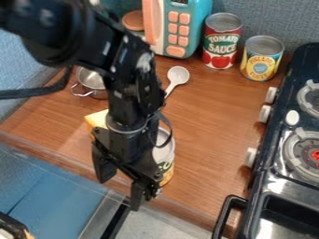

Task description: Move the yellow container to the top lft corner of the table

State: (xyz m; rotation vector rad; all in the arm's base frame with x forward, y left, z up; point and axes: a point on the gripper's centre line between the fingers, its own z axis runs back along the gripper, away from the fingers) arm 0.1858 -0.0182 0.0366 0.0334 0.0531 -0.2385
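Camera view: approach step in hand, by your look of it; grasp still to make. Your fingers stand apart, nothing between them, over near edge of table. Yellow container, likely yellow-labelled can, stands just beside them, stove side, partly hidden. Next: you lift, shift toward can, straddle it, close, carry toward pot, beyond fingers.

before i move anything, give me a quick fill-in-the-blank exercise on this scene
The spoon is coloured ____.
The red-labelled can stands between a yellow-and-blue can and a toy ____.
The hand is ____, not shut.

Missing words: white; microwave; open.
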